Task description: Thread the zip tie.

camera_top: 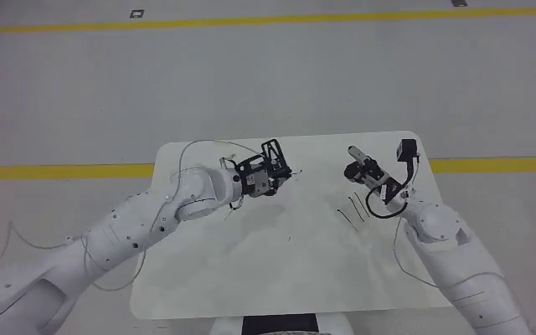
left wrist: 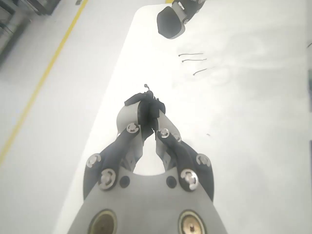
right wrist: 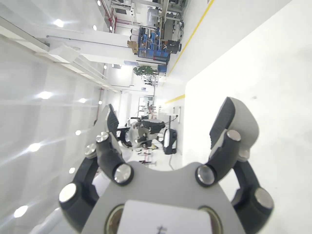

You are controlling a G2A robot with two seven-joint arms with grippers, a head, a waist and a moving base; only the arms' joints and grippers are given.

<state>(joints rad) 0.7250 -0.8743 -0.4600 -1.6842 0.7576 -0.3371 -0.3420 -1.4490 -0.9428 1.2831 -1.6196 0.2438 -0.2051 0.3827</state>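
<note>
Zip tie (left wrist: pixel 146 87) pokes out from the clamped left end effector (left wrist: pixel 149 105).

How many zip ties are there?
4. Three zip ties lie side by side on the table. A fourth zip tie sticks out of the shut left gripper, mostly hidden; more may be hidden.

No readable text, labels, numbers or signs.
</note>
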